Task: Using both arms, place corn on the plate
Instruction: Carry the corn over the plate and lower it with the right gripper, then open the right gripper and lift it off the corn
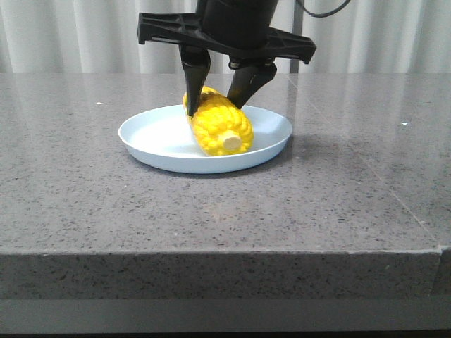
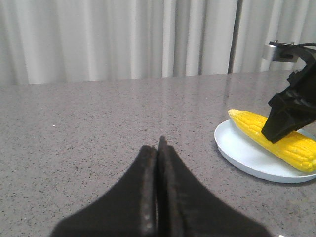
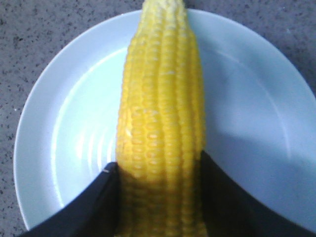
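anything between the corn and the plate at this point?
Nothing visible. The corn already lies inside the plate, with the right gripper straddling it, a finger on each side. The left gripper is shut, off to the side over bare table.

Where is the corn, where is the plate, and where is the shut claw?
corn (image 1: 220, 127): front view, kernels at the cob's middle.
plate (image 1: 151, 132): front view, bare left inside.
left claw (image 2: 159, 148): left wrist view, the closed fingertips.

The worktop (image 1: 106, 211) is a grey speckled stone slab with a thick front edge. The plate (image 1: 151, 141) rests directly on it.
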Robot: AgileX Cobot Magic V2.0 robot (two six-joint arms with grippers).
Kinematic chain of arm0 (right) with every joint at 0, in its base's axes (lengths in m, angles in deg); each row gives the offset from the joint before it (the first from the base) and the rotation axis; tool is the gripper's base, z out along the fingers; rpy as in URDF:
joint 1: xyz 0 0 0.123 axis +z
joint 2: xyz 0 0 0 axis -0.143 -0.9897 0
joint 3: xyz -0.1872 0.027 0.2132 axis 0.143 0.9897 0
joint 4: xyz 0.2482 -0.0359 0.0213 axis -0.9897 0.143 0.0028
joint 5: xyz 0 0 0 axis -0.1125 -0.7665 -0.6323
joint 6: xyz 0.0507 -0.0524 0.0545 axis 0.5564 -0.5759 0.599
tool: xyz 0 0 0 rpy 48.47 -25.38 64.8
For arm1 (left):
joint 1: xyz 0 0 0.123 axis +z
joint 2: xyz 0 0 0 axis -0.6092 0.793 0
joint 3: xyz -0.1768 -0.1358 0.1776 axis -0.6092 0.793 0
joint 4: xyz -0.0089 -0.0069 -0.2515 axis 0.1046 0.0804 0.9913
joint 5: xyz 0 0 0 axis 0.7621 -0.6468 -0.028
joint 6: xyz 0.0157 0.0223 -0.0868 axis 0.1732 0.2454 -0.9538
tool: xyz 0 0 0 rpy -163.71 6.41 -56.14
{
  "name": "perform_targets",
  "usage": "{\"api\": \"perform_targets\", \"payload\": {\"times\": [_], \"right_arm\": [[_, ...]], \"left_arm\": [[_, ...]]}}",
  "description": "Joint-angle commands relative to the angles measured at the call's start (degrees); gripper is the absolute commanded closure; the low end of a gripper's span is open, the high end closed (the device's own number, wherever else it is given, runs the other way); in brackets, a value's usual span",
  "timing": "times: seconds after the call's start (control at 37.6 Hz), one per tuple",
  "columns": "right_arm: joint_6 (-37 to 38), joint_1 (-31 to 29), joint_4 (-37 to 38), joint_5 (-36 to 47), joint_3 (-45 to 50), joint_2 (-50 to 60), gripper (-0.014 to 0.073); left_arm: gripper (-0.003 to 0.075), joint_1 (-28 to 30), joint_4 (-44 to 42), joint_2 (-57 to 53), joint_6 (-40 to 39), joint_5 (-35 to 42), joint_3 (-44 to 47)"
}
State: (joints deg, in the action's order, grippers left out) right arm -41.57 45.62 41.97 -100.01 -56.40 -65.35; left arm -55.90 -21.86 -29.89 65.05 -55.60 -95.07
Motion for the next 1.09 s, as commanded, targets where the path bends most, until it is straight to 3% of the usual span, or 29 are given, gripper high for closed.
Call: {"api": "perform_targets", "payload": {"times": [0.0, 0.16, 0.37, 0.45, 0.67, 0.8, 0.96, 1.06], "right_arm": [[-0.14, -0.13, 0.92, 1.71, -2.10, 3.11, 0.0234], [-0.14, -0.13, 0.92, 1.71, -2.16, 3.67, 0.0020], [-0.19, -0.42, 2.26, -2.32, -8.21, 10.43, 0.0015], [-0.29, -0.83, 4.15, -6.90, -13.39, 11.33, 0.0138], [-0.29, -1.44, 14.92, -18.18, -20.74, 11.36, 0.0659], [-4.40, -5.37, 12.17, -23.29, -20.67, 12.76, 0.0660], [-9.77, -14.51, 2.49, -23.54, -18.07, 17.76, 0.0660], [-11.43, -21.34, 0.24, -23.41, -13.60, 21.84, 0.0660]], "left_arm": [[0.0741, 0.21, -0.38, 0.80, -0.48, 4.93, -1.28], [0.0741, 0.21, -0.38, 0.80, -0.48, 4.93, -1.28], [0.0741, 0.21, -0.38, 0.80, -0.48, 4.93, -1.28], [0.0741, 0.21, -0.38, 0.80, -0.48, 4.93, -1.28], [0.0741, 0.21, -0.38, 0.80, -0.48, 4.93, -1.28], [0.0741, 0.21, -0.38, 0.80, -0.48, 4.93, -1.28], [0.0741, 0.21, -0.38, 0.80, -0.48, 4.93, -1.28], [0.0741, 0.21, -0.38, 0.80, -0.48, 4.93, -1.28]]}}
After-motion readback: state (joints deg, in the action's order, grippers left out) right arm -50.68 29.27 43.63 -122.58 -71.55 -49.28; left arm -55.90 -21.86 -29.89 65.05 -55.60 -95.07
